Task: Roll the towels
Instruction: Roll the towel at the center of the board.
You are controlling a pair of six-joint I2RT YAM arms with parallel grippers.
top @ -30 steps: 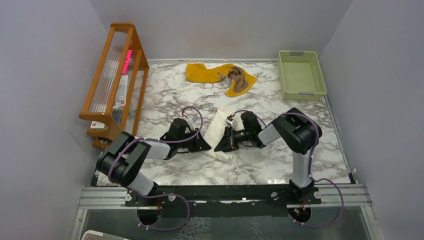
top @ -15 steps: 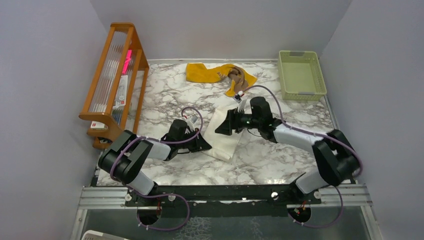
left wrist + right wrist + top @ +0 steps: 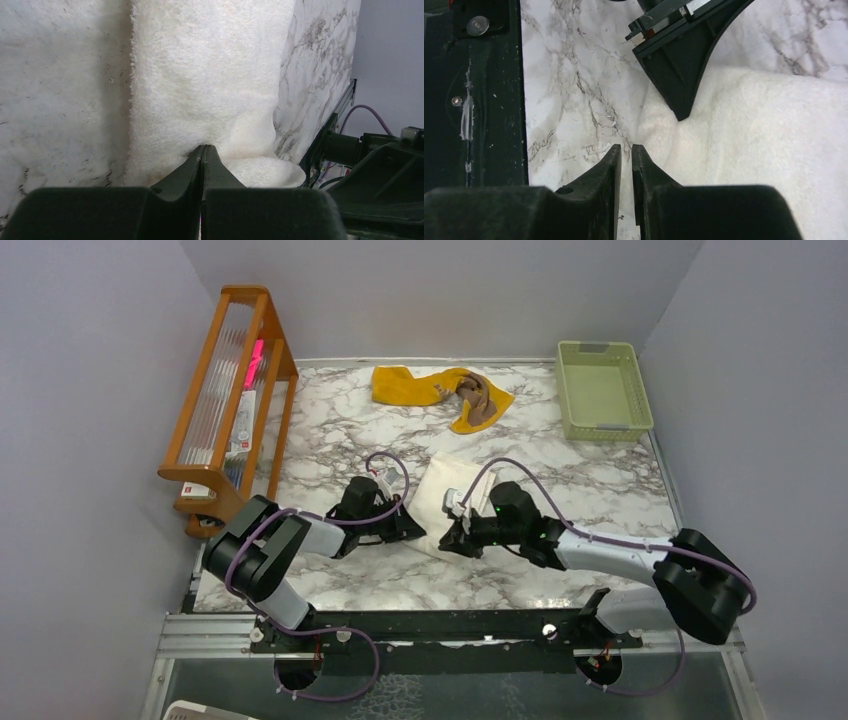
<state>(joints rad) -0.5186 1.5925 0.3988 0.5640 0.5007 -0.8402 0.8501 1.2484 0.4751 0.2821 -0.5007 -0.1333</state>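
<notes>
One cream towel (image 3: 440,495) now lies spread flatter at mid-table, so rolling looks ready to begin. The right pincer (image 3: 626,148) has swung back to the towel's near corner, jaws a thin slit apart, grip unclear. The left pincer (image 3: 202,148), closed, presses the towel's left edge.

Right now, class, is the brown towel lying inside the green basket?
No, the brown towel lies on top of the yellow towel, well outside the green basket.

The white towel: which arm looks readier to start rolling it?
Probably left: the left gripper, shut, presses into the white towel's edge; the right gripper sits over the towel's near corner.
</notes>
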